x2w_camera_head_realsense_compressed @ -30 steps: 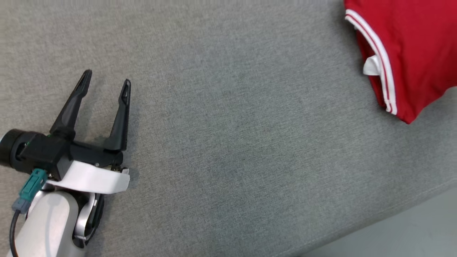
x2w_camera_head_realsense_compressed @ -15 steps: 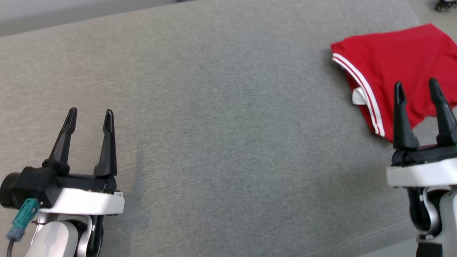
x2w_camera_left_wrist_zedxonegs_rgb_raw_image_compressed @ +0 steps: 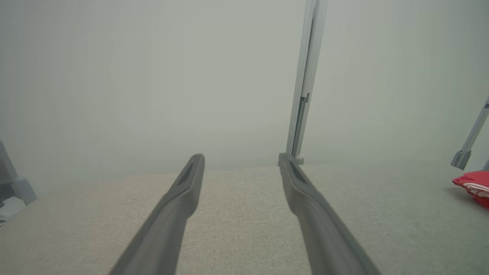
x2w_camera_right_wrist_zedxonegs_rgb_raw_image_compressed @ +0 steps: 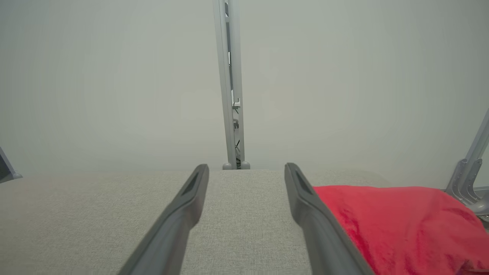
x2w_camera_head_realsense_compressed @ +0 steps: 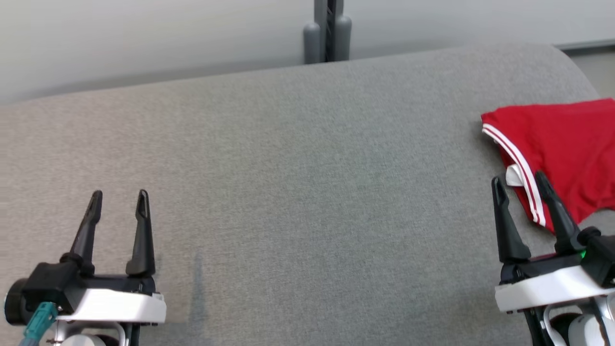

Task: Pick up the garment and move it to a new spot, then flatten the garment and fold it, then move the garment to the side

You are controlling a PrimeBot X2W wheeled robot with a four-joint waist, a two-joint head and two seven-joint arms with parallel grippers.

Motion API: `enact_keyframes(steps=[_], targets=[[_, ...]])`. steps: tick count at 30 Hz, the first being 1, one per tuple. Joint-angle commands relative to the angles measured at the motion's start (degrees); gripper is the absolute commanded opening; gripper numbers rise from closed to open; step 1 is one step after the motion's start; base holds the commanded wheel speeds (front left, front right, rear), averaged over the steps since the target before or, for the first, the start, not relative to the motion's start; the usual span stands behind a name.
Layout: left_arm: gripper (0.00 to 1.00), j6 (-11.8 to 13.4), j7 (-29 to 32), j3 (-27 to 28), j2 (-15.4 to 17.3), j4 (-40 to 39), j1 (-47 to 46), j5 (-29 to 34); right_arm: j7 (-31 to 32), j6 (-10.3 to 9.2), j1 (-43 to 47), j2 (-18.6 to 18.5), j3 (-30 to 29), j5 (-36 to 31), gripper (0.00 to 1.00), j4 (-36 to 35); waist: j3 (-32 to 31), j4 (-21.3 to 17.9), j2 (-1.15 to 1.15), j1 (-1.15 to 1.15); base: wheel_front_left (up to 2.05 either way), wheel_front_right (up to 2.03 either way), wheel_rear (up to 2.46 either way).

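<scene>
Red garment (x2w_camera_head_realsense_compressed: 567, 144) with white stripes, grey woven surface (x2w_camera_head_realsense_compressed: 298, 192), black fingers (x2w_camera_head_realsense_compressed: 142, 226), pale wall (x2w_camera_head_realsense_compressed: 144, 38)

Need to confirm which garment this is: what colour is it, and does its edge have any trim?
The garment is red, with white striped trim along its edge, clearest in the head view.

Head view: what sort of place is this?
Probably a lab or test room: a grey fabric-covered work surface, a bare pale wall and a metal rig post behind it.

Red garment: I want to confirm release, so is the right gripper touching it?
Cannot tell: head view shows a right gripper finger overlapping the red garment edge; right wrist view shows neither gap nor contact.
</scene>
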Motion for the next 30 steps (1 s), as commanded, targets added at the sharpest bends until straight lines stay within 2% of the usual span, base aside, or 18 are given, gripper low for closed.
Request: enact_keyframes(steps=[1,16,30], targets=[[1.00,0.34,0.16,-0.22,0.31,0.22,1.21,-0.01,0.33,-0.02,1.37,0.04,-0.32,-0.07,1.00,0.37,-2.60,1.78,0.00,0.00,0.00,0.00,0.00],[1.00,1.89,2.84,-1.57,1.03,0.24,7.64,-0.07,2.32,-0.02,6.98,0.17,-2.55,0.06,1.00,1.54,-9.19,4.11,0.00,0.00,0.00,0.00,0.00],[1.00,1.85,3.85,-2.58,1.36,-0.42,9.55,-0.72,4.29,-0.02,9.52,0.18,-3.76,0.39,1.00,-0.90,-10.44,4.80,0.00,0.00,0.00,0.00,0.00]])
